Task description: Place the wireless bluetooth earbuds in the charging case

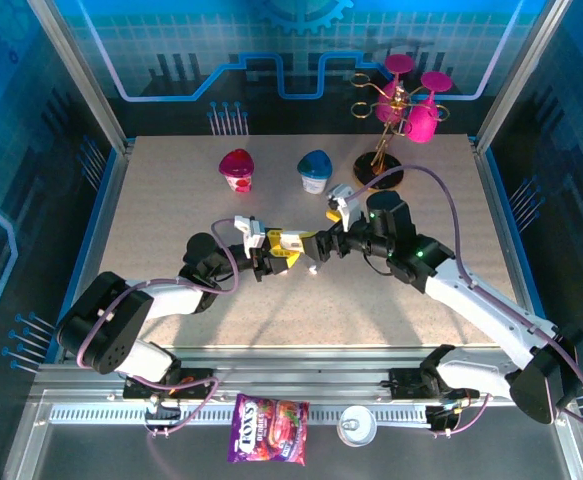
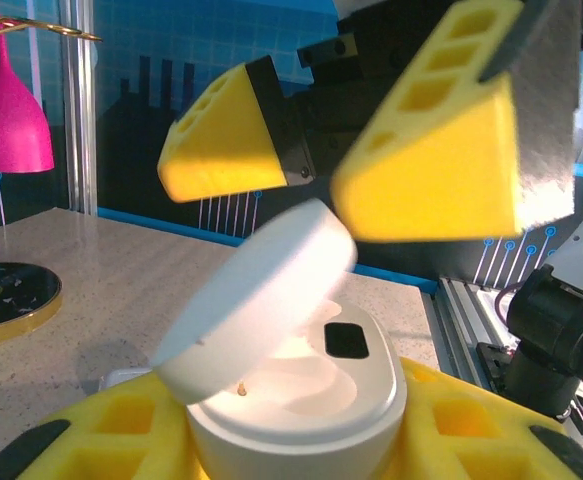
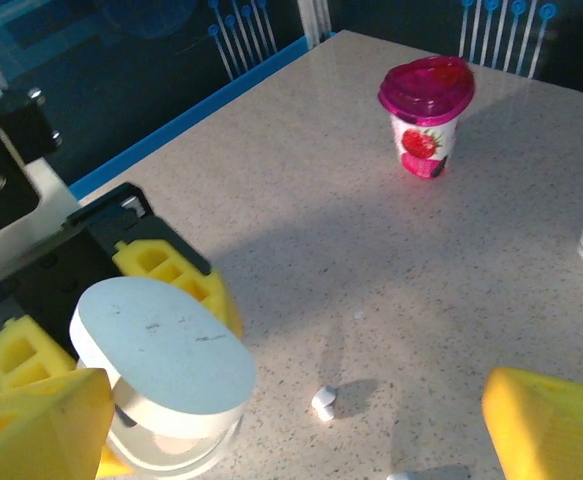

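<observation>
Two end effectors meet above the middle of the surface (image 1: 151,210). My left end effector (image 1: 274,252) is clamped on the charging case (image 2: 306,405). Its yellow fingers press the white body low on both sides, so the hinged lid (image 2: 256,300) is free. The lid stands tilted open and the wells face up. I judge that this grip is chosen to make the case a steady target. The case is lifted well clear of the surface. Inside I see one dark socket and pale hollows, and no earbud in them as far as I can see.

My right end effector (image 2: 321,160) hangs just above the lid, with its fingers wide apart and nothing between them. Two earbuds lie on the surface, near the case but not touching it, below the right wrist. I think the wide opening is prepared for going down to take one of these pieces. It is tiny and rounded, so it may slip or roll when the fingers come together.
</observation>
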Controlling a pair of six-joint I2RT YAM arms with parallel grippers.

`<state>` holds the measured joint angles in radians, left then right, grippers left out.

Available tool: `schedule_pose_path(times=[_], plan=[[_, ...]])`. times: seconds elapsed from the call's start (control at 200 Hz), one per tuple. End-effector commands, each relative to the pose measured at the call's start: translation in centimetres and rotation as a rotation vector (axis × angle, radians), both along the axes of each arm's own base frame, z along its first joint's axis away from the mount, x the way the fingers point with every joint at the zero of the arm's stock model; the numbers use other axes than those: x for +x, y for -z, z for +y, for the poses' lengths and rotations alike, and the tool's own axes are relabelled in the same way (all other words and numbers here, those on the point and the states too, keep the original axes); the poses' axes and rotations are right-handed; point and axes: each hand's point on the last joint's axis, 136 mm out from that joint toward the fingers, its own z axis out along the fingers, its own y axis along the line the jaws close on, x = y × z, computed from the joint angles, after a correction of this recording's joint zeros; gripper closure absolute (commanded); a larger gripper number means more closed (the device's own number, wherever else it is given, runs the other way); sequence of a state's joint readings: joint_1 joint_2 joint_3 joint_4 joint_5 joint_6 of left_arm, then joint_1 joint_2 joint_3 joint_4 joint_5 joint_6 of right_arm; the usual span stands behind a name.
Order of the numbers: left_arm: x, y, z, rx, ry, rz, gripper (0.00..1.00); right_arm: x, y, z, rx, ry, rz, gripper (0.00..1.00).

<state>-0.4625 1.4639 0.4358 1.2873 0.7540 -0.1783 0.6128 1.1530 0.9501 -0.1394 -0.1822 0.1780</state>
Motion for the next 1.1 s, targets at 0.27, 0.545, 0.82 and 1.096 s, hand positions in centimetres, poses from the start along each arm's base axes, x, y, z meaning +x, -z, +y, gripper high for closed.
schedule_pose_path(times=[0.27, 0.545, 0.82, 1.096], plan=[[-0.6, -1.9, 0.1, -0.017, 0.004, -0.107, 0.68, 2.0, -2.6, -1.8, 0.031, 0.102, -0.042, 0.06], [6.0, -0.3, 5.0, 0.059, -0.364, -0.025, 0.69, 1.9, -2.9, -3.6, 0.073, 0.146, -0.044, 0.05], [7.7, 0.5, 8.0, 0.107, -0.501, -0.016, 0.69, 1.6, -1.1, -4.6, 0.072, 0.176, 0.002, 0.05], [3.3, -0.8, 4.4, 0.074, -0.142, -0.034, 0.69, -0.4, -1.9, -0.9, 0.084, -0.063, -0.052, 0.04]])
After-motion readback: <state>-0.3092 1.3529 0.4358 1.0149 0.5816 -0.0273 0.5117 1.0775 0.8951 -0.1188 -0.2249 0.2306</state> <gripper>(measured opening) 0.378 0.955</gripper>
